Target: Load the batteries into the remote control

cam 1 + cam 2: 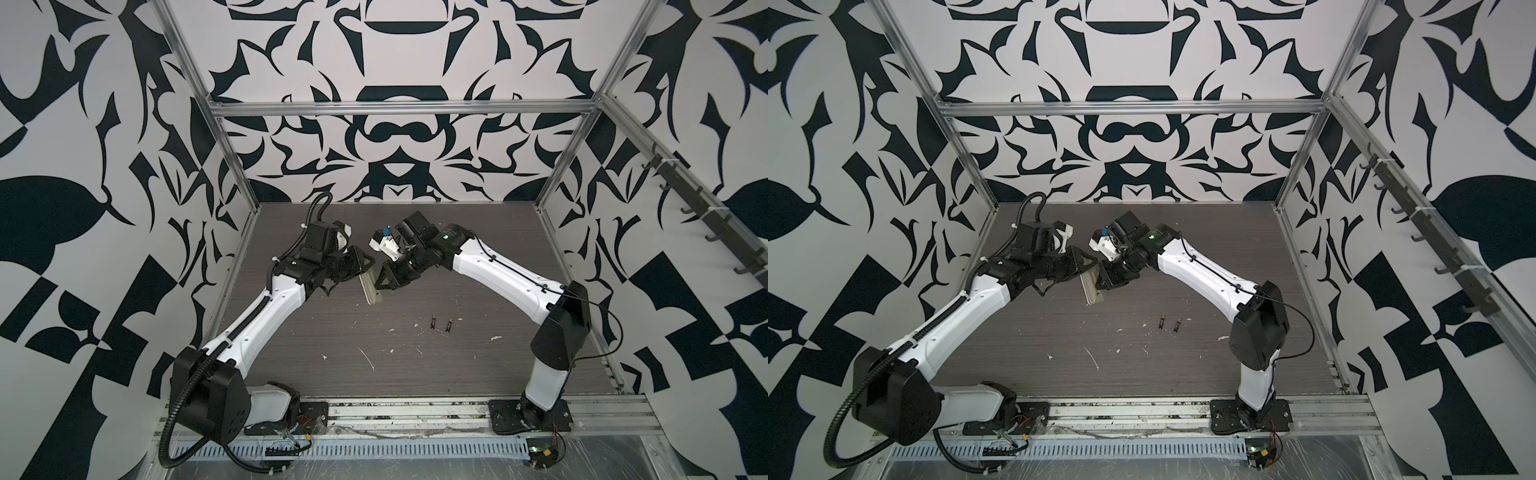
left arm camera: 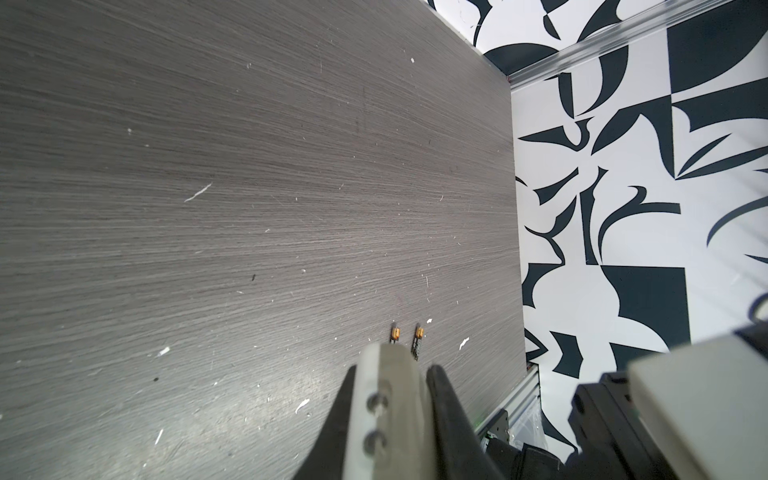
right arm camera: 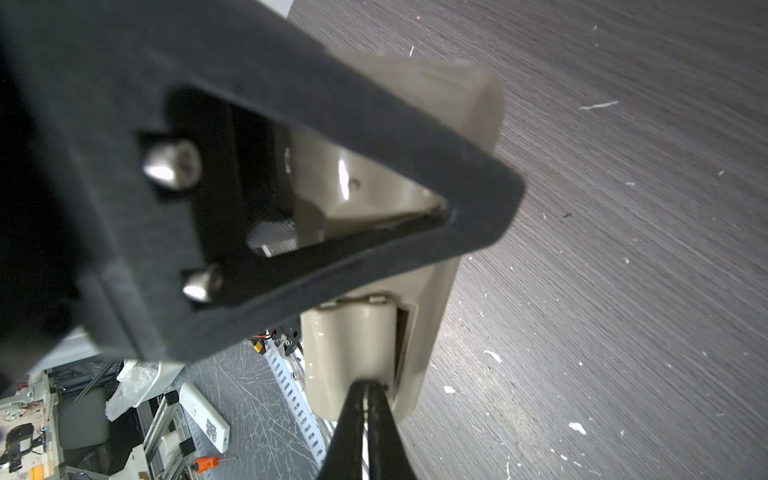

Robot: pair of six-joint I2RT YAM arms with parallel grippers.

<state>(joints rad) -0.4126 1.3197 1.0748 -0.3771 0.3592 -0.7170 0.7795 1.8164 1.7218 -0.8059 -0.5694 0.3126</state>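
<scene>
**A:** Closest to the lens, left gripper [image 2: 392,370] is clamped on the remote [image 2: 386,399]. Right gripper [image 3: 365,386] has its jaws closed at the recess [image 3: 349,345]. Whether it nips anything, I can't tell.

**B:** And the batteries [image 1: 433,322]?

**A:** Loose on the table [image 1: 415,374], side by side in both top views. They're at four o'clock from the remote, well apart from it, long axes roughly twelve-to-six.

**B:** Which arm do I send?

**A:** Right one, I'd say. It's nearer.

- We see our left gripper [image 2: 392,374] clamped on the remote control [image 2: 382,403].
- Two batteries [image 2: 417,341] lie side by side on the table [image 2: 208,208], well apart from it.
</scene>
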